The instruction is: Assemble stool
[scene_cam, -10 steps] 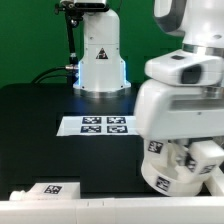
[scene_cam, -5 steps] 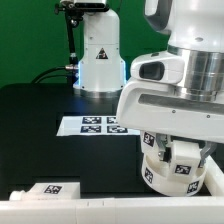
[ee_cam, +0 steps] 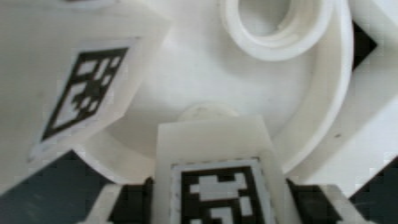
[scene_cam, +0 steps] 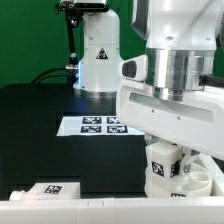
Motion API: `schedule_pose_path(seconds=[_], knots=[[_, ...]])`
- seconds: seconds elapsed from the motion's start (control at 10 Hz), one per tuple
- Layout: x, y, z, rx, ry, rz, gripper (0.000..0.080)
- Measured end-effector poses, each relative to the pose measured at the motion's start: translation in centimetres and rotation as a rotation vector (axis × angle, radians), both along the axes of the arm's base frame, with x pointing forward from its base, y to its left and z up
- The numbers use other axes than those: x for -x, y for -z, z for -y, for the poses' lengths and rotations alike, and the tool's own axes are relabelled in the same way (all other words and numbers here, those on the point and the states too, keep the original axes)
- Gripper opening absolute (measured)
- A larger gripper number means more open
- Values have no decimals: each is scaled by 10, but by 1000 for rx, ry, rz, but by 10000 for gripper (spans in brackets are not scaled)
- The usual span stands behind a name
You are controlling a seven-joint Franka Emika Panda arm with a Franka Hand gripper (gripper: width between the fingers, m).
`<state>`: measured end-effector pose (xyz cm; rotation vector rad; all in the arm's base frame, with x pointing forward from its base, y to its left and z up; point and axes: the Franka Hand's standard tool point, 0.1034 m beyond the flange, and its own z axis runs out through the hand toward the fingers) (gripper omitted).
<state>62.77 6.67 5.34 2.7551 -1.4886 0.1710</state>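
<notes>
While under the arm (scene_cam: 170, 60), one seat (scene_cam: 203, 185), two legs (scene_cam: 163, 166).

Square tags and one warning sign; no words or numbers can be read.
Black-and-white tags stand on the marker board (scene_cam: 93, 125) mid-table, on a white stool part (scene_cam: 166, 163) under the arm, and on a white piece (scene_cam: 50, 190) at the front edge. A triangular sign marks the robot base (scene_cam: 100, 60) at the back edge.

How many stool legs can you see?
3. One upright leg is held in the gripper, by the seat, with another leg beside it. One lying leg is at the exterior view's lower left. The arm may hide more.
</notes>
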Motion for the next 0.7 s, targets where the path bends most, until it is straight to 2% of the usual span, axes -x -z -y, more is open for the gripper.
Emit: schedule_pose_path(seconds=[0.1,0.3,0.7], knots=[[0,0,1,-4,41,2,337],[0,1,7,-34,417,-20,337],[12,2,10,-17,808,-3,337]])
